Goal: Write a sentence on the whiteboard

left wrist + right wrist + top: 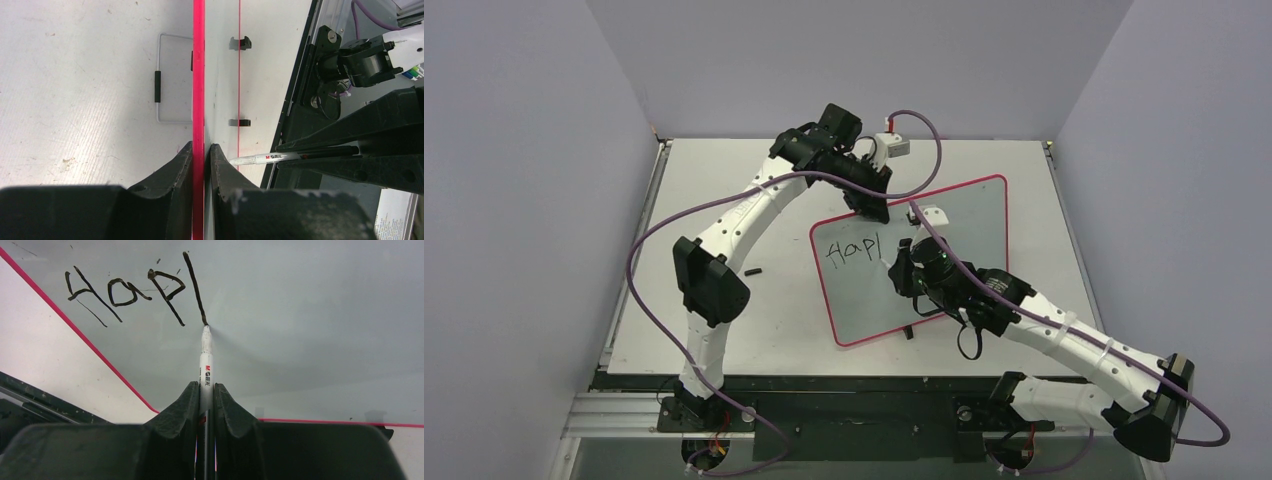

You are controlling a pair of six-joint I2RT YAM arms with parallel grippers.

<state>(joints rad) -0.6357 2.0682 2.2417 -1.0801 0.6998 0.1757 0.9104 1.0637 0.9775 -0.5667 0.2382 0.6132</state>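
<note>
The whiteboard (954,215), white with a thin red rim, stands tilted on the table. My left gripper (871,207) is shut on its top edge, the red rim (198,75) clamped between the jaws (201,150). Black lettering (850,248) reads "Hap" plus one downstroke, also in the right wrist view (125,290). My right gripper (206,390) is shut on a white marker (205,365). The marker's tip touches the board at the bottom of the last stroke (205,326). The marker also shows in the left wrist view (265,159). Two black tabs (240,44) sit along the board's lower edge.
A small black piece (753,270) lies on the table left of the board. A white device (892,147) sits behind the left gripper. Grey walls enclose the table on three sides. The table's black front rail (824,385) runs by the arm bases.
</note>
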